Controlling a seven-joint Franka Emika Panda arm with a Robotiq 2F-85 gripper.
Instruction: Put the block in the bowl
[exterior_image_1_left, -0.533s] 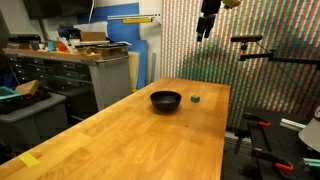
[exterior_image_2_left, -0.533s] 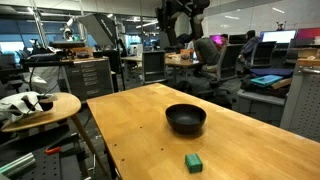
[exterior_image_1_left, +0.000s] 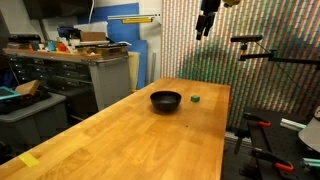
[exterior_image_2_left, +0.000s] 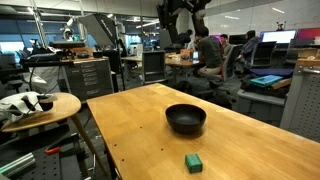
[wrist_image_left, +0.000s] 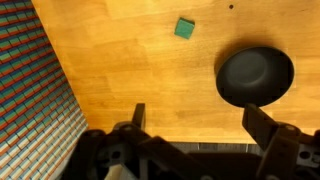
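A tiny dark green block (exterior_image_1_left: 195, 99) lies on the wooden table (exterior_image_1_left: 150, 140), just beside the round black bowl (exterior_image_1_left: 166, 100). Both exterior views show the block (exterior_image_2_left: 193, 162) and the bowl (exterior_image_2_left: 186, 119). My gripper (exterior_image_1_left: 204, 26) hangs high above the table's far end and is open and empty; it also shows in an exterior view (exterior_image_2_left: 180, 32). In the wrist view the gripper's (wrist_image_left: 195, 120) fingers are spread wide, with the block (wrist_image_left: 184, 28) and bowl (wrist_image_left: 255, 76) far below on the table.
A striped panel wall (exterior_image_1_left: 200, 50) stands behind the table. A workbench with clutter (exterior_image_1_left: 80, 55) sits to one side. A round stool with a white object (exterior_image_2_left: 35, 103) stands by the table. A seated person (exterior_image_2_left: 212, 55) is in the background.
The gripper has barely moved. The seated person in the background has shifted slightly.
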